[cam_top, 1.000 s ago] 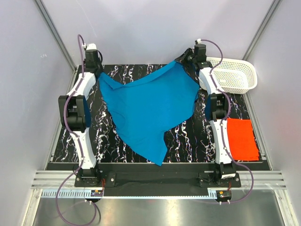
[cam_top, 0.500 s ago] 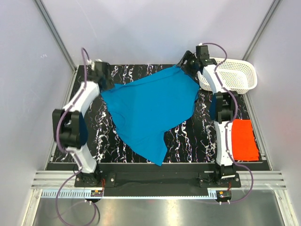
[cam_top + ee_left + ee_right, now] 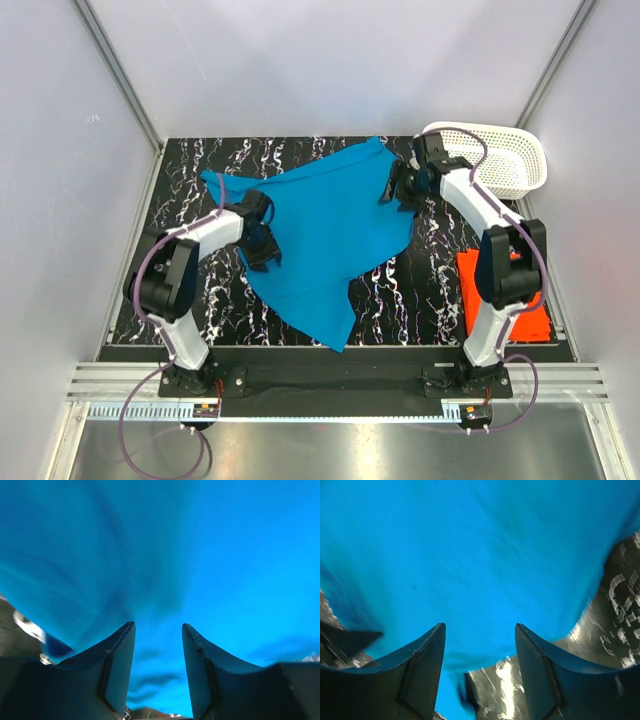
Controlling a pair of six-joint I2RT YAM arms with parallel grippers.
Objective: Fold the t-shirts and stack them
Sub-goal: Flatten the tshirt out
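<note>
Black marble-patterned table top (image 3: 400, 290) is seen filling the middle of the overhead view, and much of its centre is covered by the blue t-shirt (image 3: 320, 225) — spread open and unfolded, rumpled, with one corner reaching toward the far edge of the table and a long point trailing toward the near edge. A white perforated basket (image 3: 505, 165) is set at the far right corner of the table, near the shirt's far right corner but apart from it. The orange-red t-shirt (image 3: 467, 280) is laid flat as a folded rectangle by the right edge of the table, apart from the blue one; it is partly hidden by the right arm (image 3: 505, 270), which crosses above it. The left gripper (image 3: 262, 245) is placed over the left part of the blue shirt, and in its wrist view the two fingers (image 3: 117, 665) are held apart with nothing pinched between them — only blue cloth is seen beyond the gap. The right gripper (image 3: 398, 190) is placed at the shirt's far right edge, near the basket; in its own wrist view the prongs are likewise spread, with blue cloth and a strip of the marbled table seen past them. Whether the left pair of tips is touching the cloth cannot be told; the right pair is clear of it.
</note>
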